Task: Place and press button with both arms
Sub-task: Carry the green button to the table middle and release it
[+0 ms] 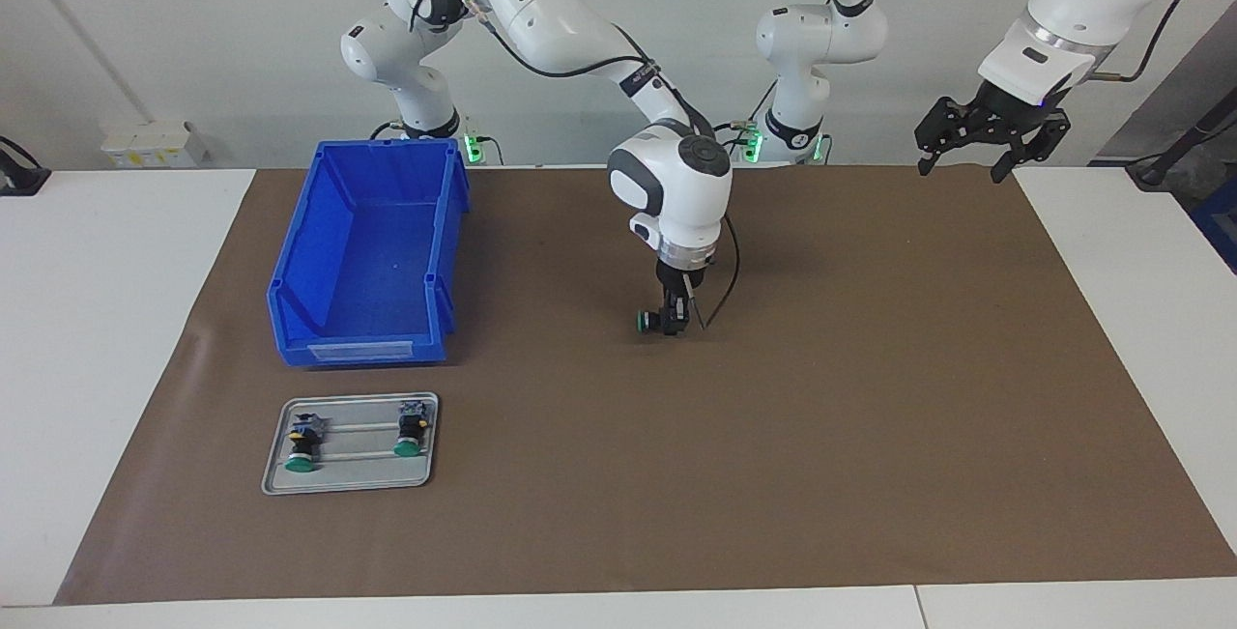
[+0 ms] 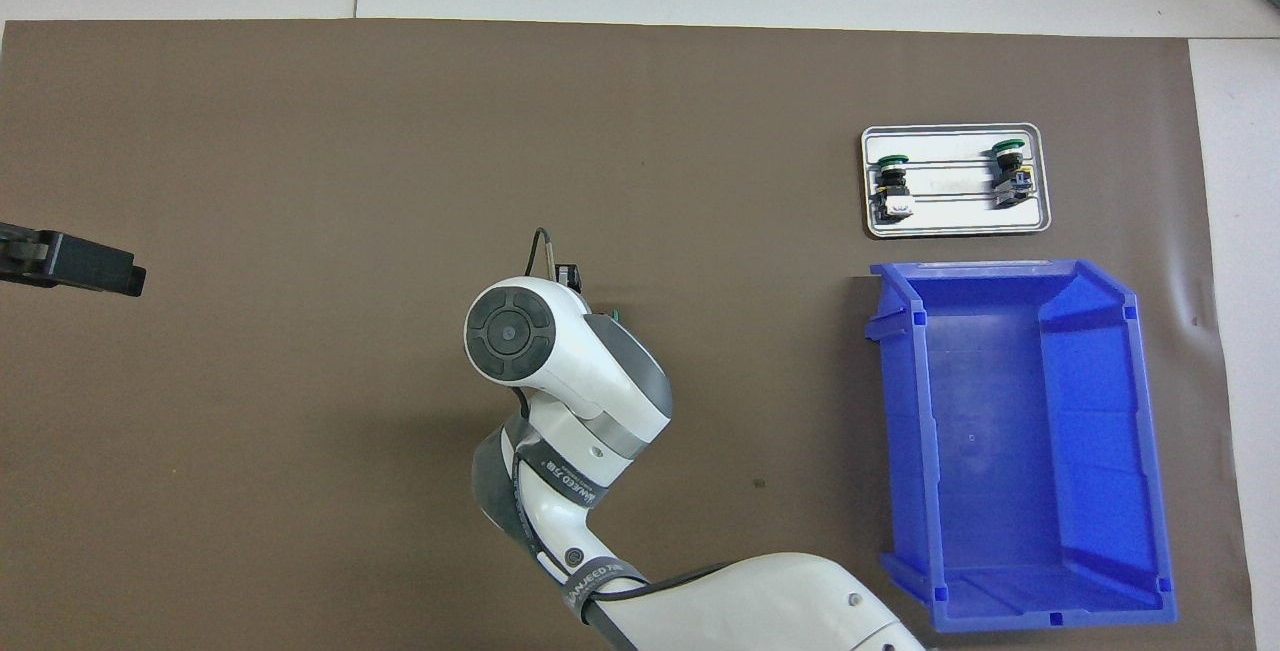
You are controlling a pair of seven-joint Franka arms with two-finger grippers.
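Observation:
My right gripper [image 1: 674, 322] points straight down over the middle of the brown mat [image 1: 870, 397] and is shut on a button [image 1: 644, 322]. The button lies sideways in the grip, low at the mat, with its green cap toward the right arm's end of the table. In the overhead view the right wrist hides the grip, and only a sliver of the button's green cap [image 2: 616, 313] shows beside it. My left gripper [image 1: 991, 144] hangs open and empty, high over the mat's edge at the left arm's end, waiting.
A metal tray [image 1: 353, 484] holds two more green-capped buttons [image 1: 302, 445] [image 1: 411, 431], lying on their sides. A blue bin [image 1: 372, 252] stands open beside the tray, nearer to the robots, toward the right arm's end. White table [image 1: 116, 320] borders the mat.

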